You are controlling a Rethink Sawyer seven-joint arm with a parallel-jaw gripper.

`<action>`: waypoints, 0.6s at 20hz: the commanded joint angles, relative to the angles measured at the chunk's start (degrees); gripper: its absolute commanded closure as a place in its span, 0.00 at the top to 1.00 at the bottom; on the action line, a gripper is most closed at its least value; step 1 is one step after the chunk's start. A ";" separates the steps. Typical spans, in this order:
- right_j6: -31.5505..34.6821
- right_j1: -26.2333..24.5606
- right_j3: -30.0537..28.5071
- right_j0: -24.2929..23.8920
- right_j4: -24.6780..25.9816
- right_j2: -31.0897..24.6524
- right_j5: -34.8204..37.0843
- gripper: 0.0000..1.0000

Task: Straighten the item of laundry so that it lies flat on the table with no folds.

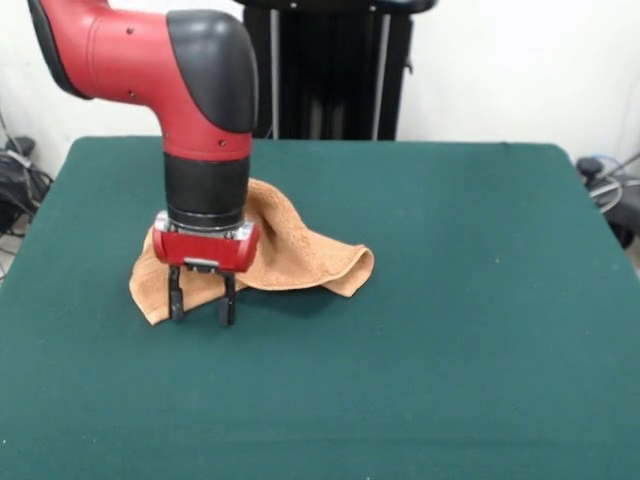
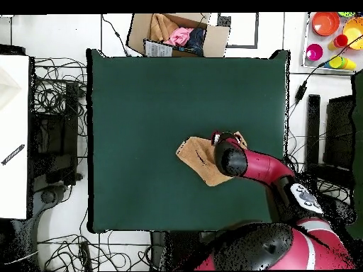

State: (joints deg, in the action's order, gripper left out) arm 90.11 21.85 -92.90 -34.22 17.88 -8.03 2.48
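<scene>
Table [image 1: 450,330], dark green felt, large, rectangular. Towel [image 1: 300,255], orange-tan terry cloth, bunched and folded on the table, in the front view toward the table's left half, one rounded fold running out to the right. Gripper [image 1: 202,298], black, two fingers parted, nothing between them, tips down at the towel's near left edge.

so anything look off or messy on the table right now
Only the light orange-tan terry-cloth towel: it lies rumpled on the dark green felt table, one side doubled over into a raised fold rather than flat. The red and black gripper stands open at its near edge.
</scene>
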 commanded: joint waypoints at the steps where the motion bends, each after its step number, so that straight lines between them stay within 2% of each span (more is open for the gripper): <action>1: 0.53 3.01 -1.40 -0.29 4.82 2.41 5.31 1.00; 3: 0.31 5.60 -1.99 0.17 4.85 2.53 7.77 1.00; 7: -0.95 7.25 -1.02 -0.68 4.66 0.58 11.68 1.00; 12: -0.44 2.98 1.88 -1.77 5.79 -1.05 10.20 1.00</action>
State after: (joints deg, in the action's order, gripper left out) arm 90.11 27.01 -92.42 -35.15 20.05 -7.65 7.86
